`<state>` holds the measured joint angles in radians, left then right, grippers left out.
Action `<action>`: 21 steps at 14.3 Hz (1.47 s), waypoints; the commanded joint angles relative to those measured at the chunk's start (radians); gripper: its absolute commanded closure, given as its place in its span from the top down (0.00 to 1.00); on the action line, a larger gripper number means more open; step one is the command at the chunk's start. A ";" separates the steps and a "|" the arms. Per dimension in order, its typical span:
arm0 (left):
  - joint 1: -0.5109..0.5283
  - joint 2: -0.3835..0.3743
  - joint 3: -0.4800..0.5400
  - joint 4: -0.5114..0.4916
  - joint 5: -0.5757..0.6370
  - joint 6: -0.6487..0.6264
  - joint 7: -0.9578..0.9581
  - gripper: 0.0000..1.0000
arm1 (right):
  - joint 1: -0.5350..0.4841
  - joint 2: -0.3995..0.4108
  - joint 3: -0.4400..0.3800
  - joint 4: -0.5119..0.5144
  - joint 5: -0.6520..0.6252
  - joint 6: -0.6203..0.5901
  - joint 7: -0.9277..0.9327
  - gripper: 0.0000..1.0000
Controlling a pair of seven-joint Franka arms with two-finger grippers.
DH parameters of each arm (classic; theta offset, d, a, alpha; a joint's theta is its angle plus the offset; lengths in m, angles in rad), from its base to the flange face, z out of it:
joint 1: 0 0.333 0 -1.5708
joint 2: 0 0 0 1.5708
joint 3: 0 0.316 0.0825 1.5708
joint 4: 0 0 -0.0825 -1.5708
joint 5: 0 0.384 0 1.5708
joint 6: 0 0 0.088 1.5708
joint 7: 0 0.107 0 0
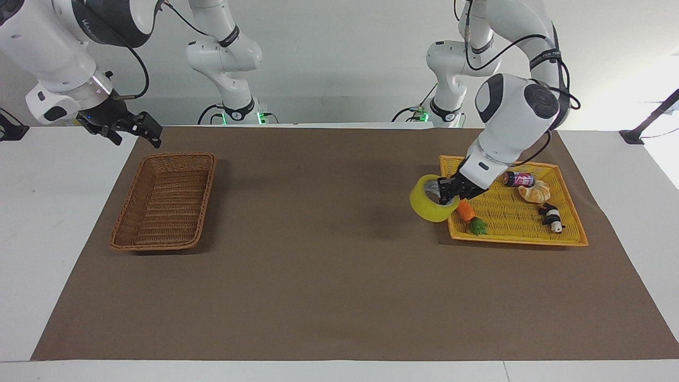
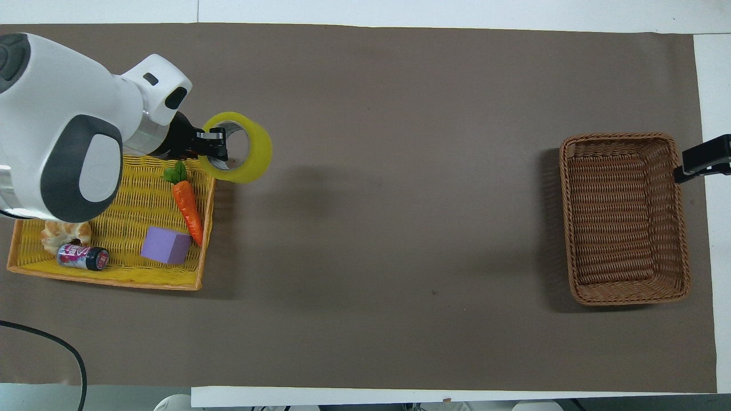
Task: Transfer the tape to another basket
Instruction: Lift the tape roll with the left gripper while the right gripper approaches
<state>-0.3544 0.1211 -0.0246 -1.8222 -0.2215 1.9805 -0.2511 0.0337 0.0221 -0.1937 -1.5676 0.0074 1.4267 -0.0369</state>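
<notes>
One tape roll [image 1: 431,200] in the left hand [image 1: 448,192], its rim between the fingers.

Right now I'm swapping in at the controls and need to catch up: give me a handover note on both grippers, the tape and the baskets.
Left gripper: shut on the tape, one finger through its core, in the air over the edge of the yellow tray and the mat beside it.
Right gripper: waiting beside the brown basket at the right arm's end.
Done: tape picked up out of the tray.
Left: hand it over to the right gripper, to go in the brown basket, which holds nothing yet.
</notes>
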 commanded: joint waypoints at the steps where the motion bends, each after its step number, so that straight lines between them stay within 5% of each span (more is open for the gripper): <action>1: -0.070 0.014 0.015 0.034 -0.016 -0.023 -0.022 0.00 | -0.001 -0.027 0.005 -0.028 -0.003 -0.014 -0.021 1.00; 4: -0.100 0.014 0.015 0.034 -0.056 -0.016 -0.022 0.00 | 0.003 -0.027 0.023 -0.031 0.046 -0.020 -0.111 1.00; 9: -0.127 0.014 0.014 0.034 -0.065 0.012 -0.020 0.00 | 0.003 -0.030 0.071 -0.107 0.424 0.112 -0.172 1.00; 14: -0.141 0.015 0.014 0.029 -0.078 0.055 -0.020 0.00 | 0.018 -0.014 0.117 -0.305 0.892 0.294 -0.173 1.00; 21: -0.141 0.015 0.014 0.026 -0.078 0.057 -0.019 0.00 | 0.288 0.093 0.117 -0.396 1.301 0.582 -0.208 1.00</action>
<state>-0.4795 0.1283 -0.0253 -1.8175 -0.2813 2.0304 -0.2691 0.2546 0.0870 -0.0749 -1.9496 1.2292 1.9307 -0.2077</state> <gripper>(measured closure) 0.784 0.000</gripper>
